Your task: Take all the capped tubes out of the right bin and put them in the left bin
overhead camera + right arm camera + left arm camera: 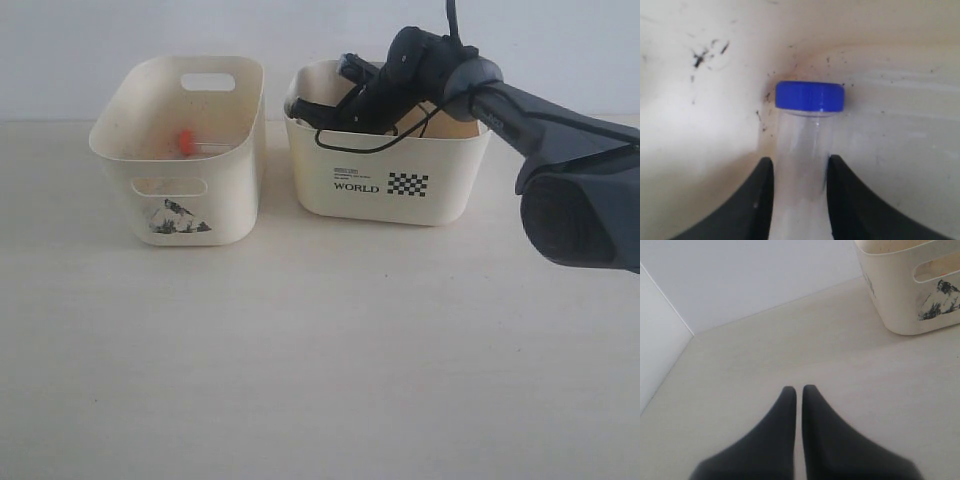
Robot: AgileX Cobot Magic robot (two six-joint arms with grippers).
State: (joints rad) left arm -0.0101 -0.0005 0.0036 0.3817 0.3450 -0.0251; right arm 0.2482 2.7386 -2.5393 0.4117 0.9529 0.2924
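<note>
The blue-capped tube (810,96) lies on the floor of the right bin (380,185), the one printed "WORLD". My right gripper (800,165) reaches down into that bin (322,108), and its two black fingers press against both sides of the tube's clear body. The orange-red capped tube (186,141) lies inside the left bin (175,215) with the mountain picture. My left gripper (799,389) hangs shut and empty over bare table, off to one side of the left bin (900,305); the exterior view does not show it.
The two bins stand side by side at the back of the pale table (320,350), near the wall. The right arm (560,170) slants in from the right over the right bin's rim. Dark specks mark that bin's inner wall (700,57).
</note>
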